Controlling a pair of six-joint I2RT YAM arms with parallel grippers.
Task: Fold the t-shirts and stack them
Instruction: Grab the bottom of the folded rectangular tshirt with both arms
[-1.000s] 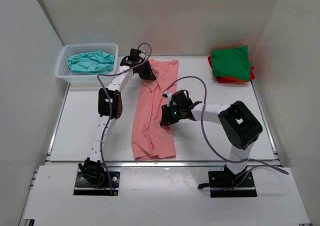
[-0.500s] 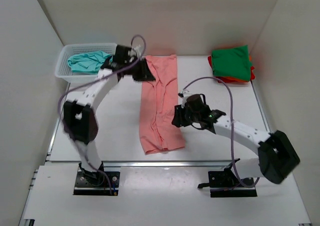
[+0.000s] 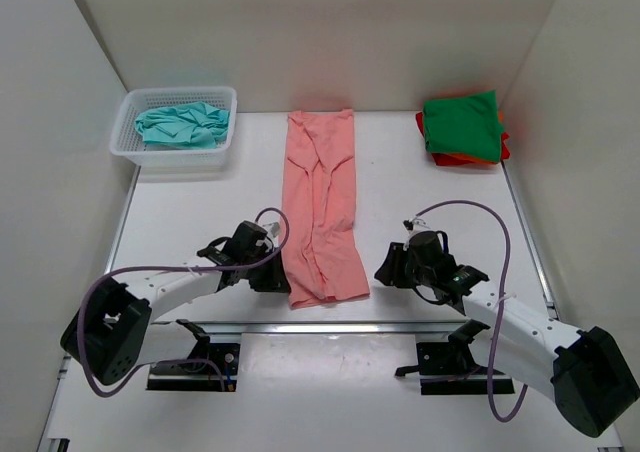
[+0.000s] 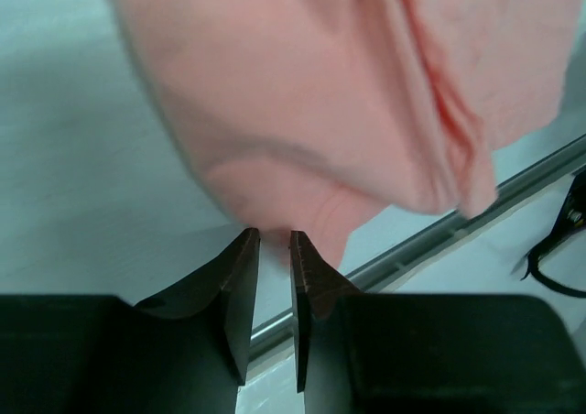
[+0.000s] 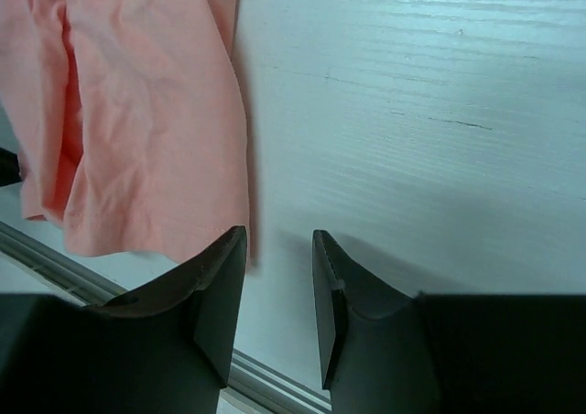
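A salmon pink t-shirt, folded into a long strip, lies flat down the middle of the table. My left gripper sits low at its near left corner. In the left wrist view the left gripper has its jaws a narrow gap apart, and the shirt's corner lies at the tips. My right gripper is open just right of the near right corner. In the right wrist view the right gripper is over bare table, with the shirt's edge by its left finger. A teal t-shirt lies crumpled in the basket. A green t-shirt tops the folded stack.
The white mesh basket stands at the far left corner. The stack at the far right shows orange and red edges under the green. A metal rail runs along the table's near edge, close behind both grippers. White walls enclose three sides.
Both arms have swung back from the shirt's far end and middle to its near corners. The salmon shirt now lies straight and stretched towards the back, no longer slanted.
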